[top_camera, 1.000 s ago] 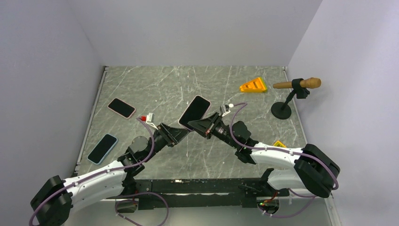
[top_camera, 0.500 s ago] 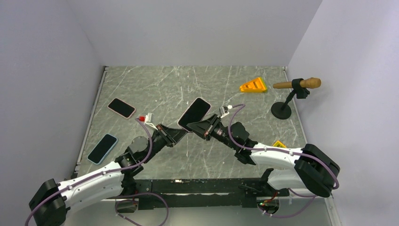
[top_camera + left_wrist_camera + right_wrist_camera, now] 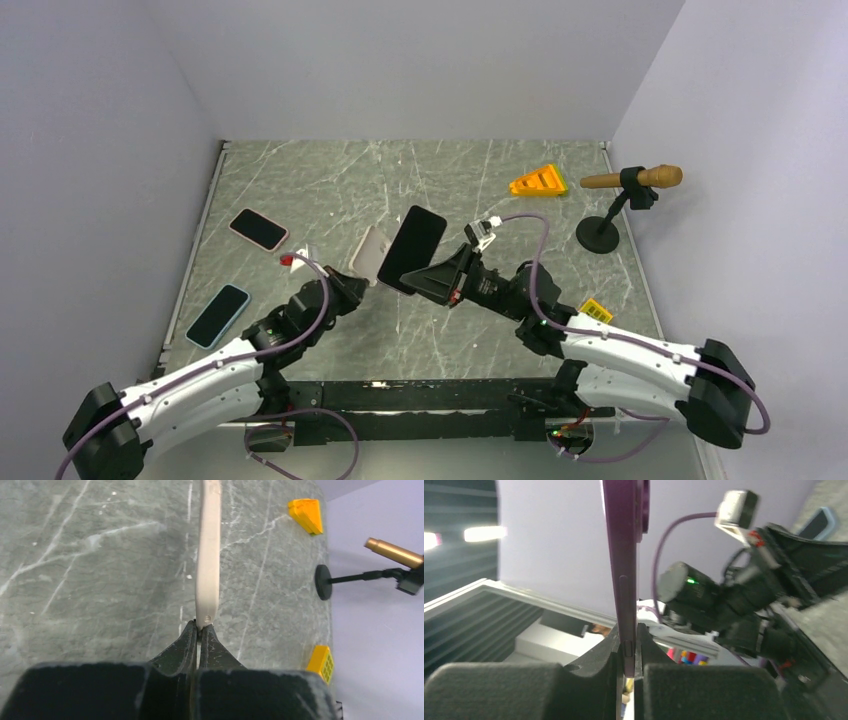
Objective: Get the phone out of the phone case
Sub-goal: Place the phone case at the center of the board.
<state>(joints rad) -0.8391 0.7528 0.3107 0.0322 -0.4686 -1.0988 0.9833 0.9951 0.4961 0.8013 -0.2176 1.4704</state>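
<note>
Left gripper [image 3: 198,630] pinches case [image 3: 208,555] edge; right gripper [image 3: 626,645] pinches phone [image 3: 624,540] edge. Judgement: draw apart straight, no twist, grips firm.

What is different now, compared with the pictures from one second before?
The left tool closed on the beige phone case and pulled it leftward off the purple phone. The right tool kept its grip on the phone. The pink-cased phone, blue-cased phone, orange wedge and microphone stayed put.
</note>
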